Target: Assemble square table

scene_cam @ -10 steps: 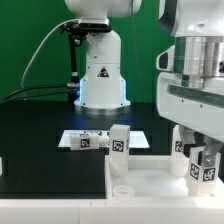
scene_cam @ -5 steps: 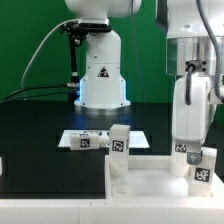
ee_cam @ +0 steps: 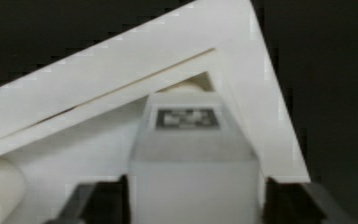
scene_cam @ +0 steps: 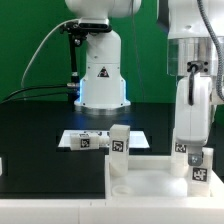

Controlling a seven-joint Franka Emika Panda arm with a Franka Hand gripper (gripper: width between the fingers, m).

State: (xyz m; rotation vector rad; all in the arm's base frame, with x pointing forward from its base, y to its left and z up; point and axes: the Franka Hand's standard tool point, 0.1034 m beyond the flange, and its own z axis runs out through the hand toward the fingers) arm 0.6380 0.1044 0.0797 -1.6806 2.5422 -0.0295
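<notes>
Surface (scene_cam: 40, 135): black, seen under the parts in the exterior view.
Top (scene_cam: 150, 180): a white square top is laid flat on the surface, low in the exterior view, toward that view's right.
Leg (scene_cam: 118, 142): one tagged white leg is stood upright at the top's far corner, on the exterior view's left.
Held leg (scene_cam: 201, 170): a second tagged leg is held upright over the top's corner on the exterior view's right; whether it is seated cannot be told.
Jaws (ee_cam: 194, 205): partly closed on the held leg, one dark finger seen at each side of it in the wrist view.
Marker board (scene_cam: 95, 139): laid flat behind the top, in front of the robot base (scene_cam: 103, 75).
</notes>
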